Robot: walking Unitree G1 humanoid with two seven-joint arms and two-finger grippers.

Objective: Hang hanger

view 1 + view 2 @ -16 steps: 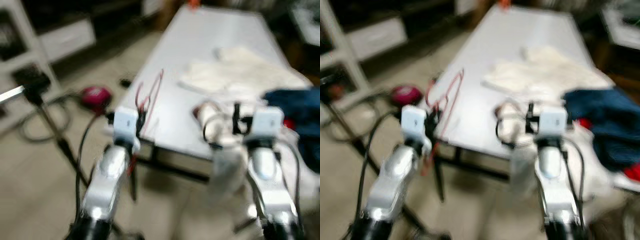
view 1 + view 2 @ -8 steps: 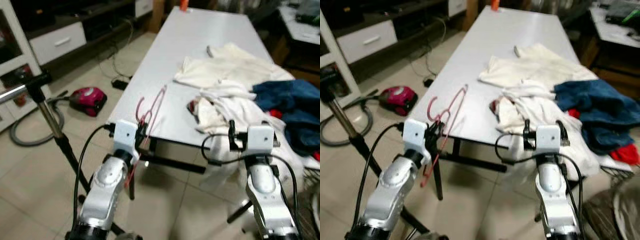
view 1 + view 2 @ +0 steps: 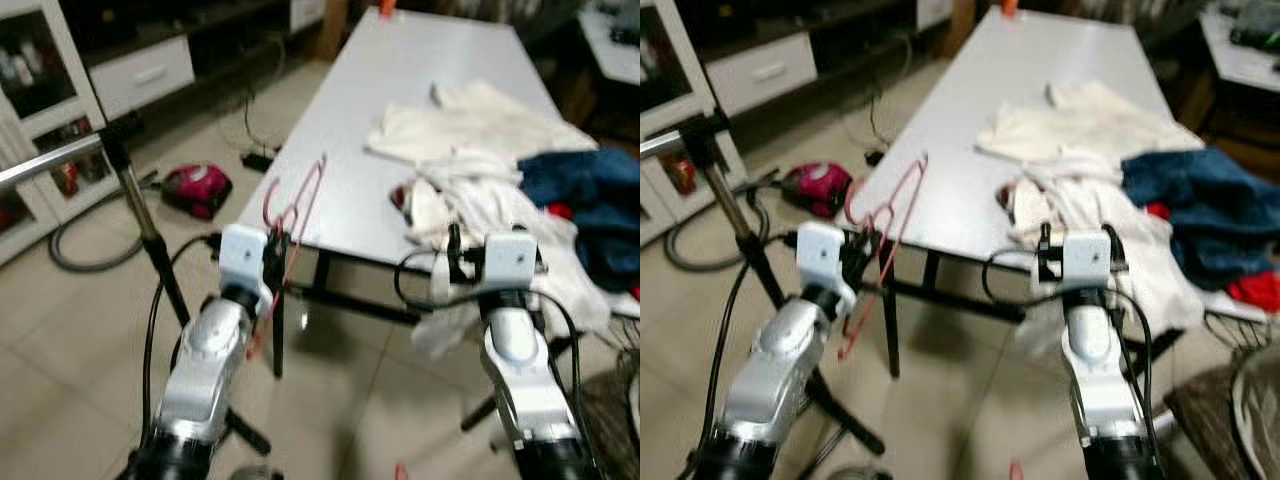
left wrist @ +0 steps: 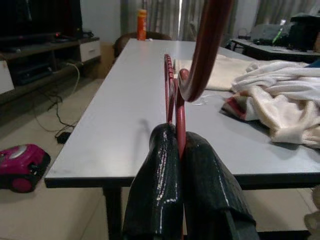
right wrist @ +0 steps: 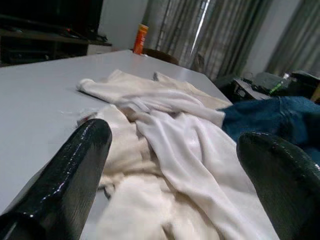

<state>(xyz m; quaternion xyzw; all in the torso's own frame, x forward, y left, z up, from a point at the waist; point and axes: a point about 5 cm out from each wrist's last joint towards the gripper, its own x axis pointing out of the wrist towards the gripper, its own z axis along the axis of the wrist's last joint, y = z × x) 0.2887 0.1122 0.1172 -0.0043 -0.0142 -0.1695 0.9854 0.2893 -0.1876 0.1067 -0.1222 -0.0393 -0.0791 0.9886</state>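
A red wire hanger point(image 3: 300, 200) stands upright in my left gripper point(image 3: 277, 262), which is shut on it just below the hook in front of the near left corner of the grey table point(image 3: 400, 70). In the left wrist view the two fingers point(image 4: 160, 170) press together on the hanger point(image 4: 172, 85), whose hook curves overhead. A silver rack rail point(image 3: 55, 160) on a black post point(image 3: 150, 240) stands to the left of that arm. My right gripper point(image 3: 462, 255) is open, holding nothing, facing a pile of white clothes point(image 5: 165, 130) on the table.
White garments point(image 3: 470, 130), a blue garment point(image 3: 590, 195) and a bit of red cloth lie on the table's right side, some hanging over its edge. A pink vacuum point(image 3: 195, 188) with its hose lies on the tiled floor to the left. A white cabinet point(image 3: 40, 70) stands far left.
The whole view has shifted and sharpened: the table sits a little farther off and the rack rail and post come closer in on the left. The hanger stays in the left gripper.
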